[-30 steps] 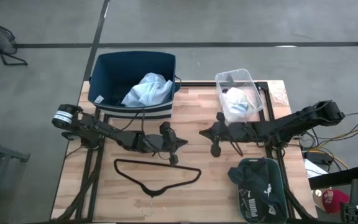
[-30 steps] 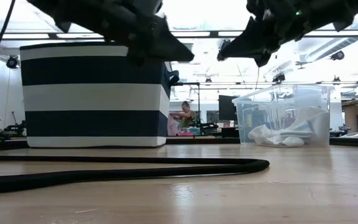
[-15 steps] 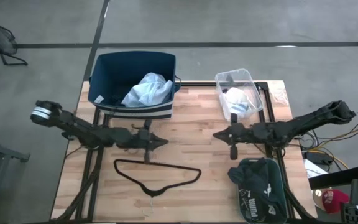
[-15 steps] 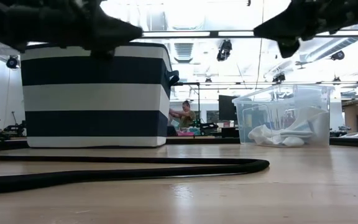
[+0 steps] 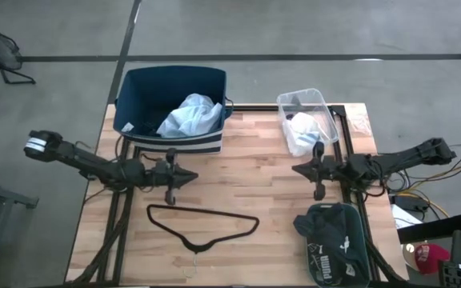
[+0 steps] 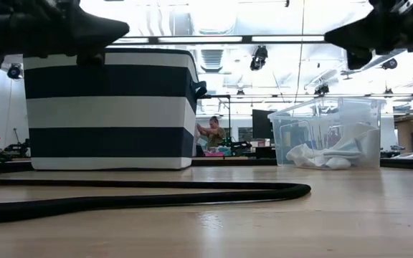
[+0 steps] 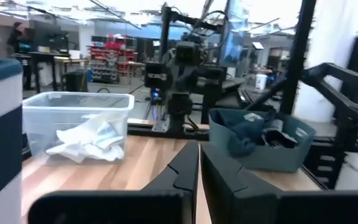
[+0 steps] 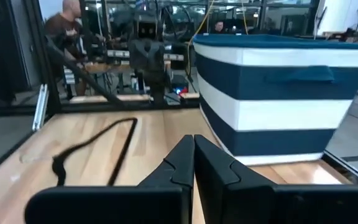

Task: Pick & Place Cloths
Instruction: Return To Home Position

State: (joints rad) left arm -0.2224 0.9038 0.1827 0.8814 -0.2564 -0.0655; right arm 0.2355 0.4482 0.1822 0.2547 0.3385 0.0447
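Within the last second both arms have drawn back from the table [image 5: 250,156] centre toward their own sides. The left gripper [image 5: 192,177] now hangs in front of the striped bin [image 5: 174,145]. The right gripper [image 5: 296,169] hangs near the clear bin [image 6: 314,125]. Each pincer is closed to a narrow slit and carries nothing.

Cloth locations:
- The pale-blue shirt [image 5: 189,116] lies in the striped bin.
- The white pieces [image 5: 304,132] lie in the clear bin.
- A dark piece [image 5: 330,228] lies in the teal tray [image 7: 291,146].

The hanger [image 5: 202,228] lies unmoved. No cloth is loose on the wood, so placing appears complete and only the retreat remains.
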